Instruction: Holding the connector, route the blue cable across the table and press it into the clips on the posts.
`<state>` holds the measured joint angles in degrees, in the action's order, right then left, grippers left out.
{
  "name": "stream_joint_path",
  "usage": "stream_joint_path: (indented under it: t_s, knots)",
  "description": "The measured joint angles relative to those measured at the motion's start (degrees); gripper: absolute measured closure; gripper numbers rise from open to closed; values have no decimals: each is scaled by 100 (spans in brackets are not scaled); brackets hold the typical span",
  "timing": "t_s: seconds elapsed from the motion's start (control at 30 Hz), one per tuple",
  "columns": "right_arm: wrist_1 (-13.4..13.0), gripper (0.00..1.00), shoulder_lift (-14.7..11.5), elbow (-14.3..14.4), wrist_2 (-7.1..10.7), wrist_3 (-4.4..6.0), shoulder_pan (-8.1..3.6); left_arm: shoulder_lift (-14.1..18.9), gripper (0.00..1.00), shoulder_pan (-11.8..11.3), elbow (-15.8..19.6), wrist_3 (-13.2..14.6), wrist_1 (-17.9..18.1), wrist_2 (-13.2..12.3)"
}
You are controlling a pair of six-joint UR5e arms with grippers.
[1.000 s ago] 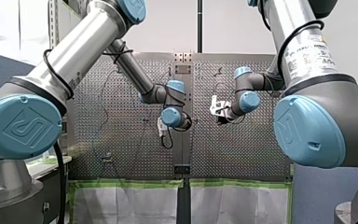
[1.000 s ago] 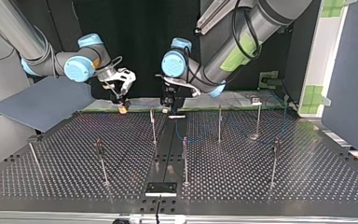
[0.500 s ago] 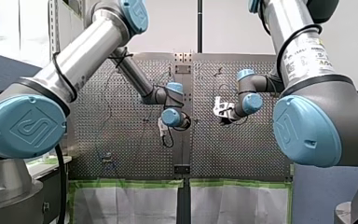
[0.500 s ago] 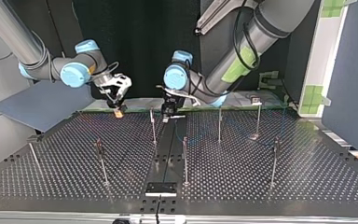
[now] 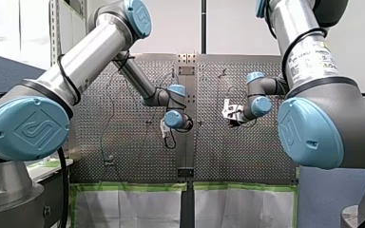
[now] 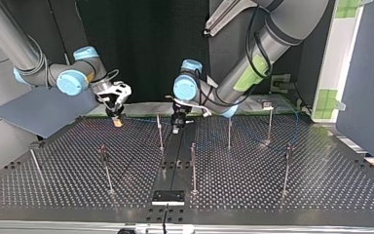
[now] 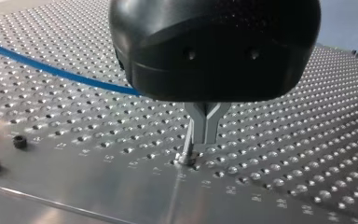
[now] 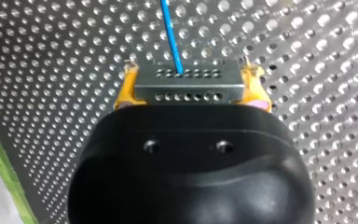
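Right gripper [image 6: 118, 121] has its yellow pads clamped on the grey connector [image 8: 189, 86], low over the table [image 6: 253, 195] at the top view's left, near the arms' side edge. Blue cable [image 8: 171, 32] leaves the connector and runs along that edge, passing behind my left gripper [image 7: 191, 156]. Its metal fingers are pinched together on nothing I can see, tips down at the plate. Can't tell if any clip has cable seated. Posts [image 6: 105, 168] in the near rows look bare, so I judge most routing is left.
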<state>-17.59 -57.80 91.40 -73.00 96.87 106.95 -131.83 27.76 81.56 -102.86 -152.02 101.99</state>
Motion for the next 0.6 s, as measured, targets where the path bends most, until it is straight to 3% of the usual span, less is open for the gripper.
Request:
stream_joint_path:
  t_s: [0.2,0.23,0.27,0.3,0.33,0.37,0.4,0.43,0.47,0.6]
  knots:
    - [-56,100,11,-38,4,7,-43,3,100,-34,-111,36,-119,11]
    - [-62,100,13,-44,4,9,-44,3,96,-35,-114,54,-144,13]
    - [-68,100,15,-51,4,12,-45,3,80,-35,-118,87,-185,17]
    - [-71,100,15,-54,4,13,-45,4,80,-35,-118,112,-217,21]
    - [-74,100,16,-57,4,15,-45,4,67,-33,-119,135,-254,33]
    - [-76,100,16,-60,4,15,-46,4,40,-27,-119,161,-305,62]
    - [-77,100,16,-59,5,16,-46,4,40,-20,-119,181,-342,91]
    - [-77,100,16,-60,7,17,-46,4,25,-10,-119,207,-385,127]
    - [-78,100,17,-60,14,17,-45,6,0,8,-119,249,-446,178]
    - [-78,100,18,-59,44,18,-41,11,0,77,-119,422,-642,367]
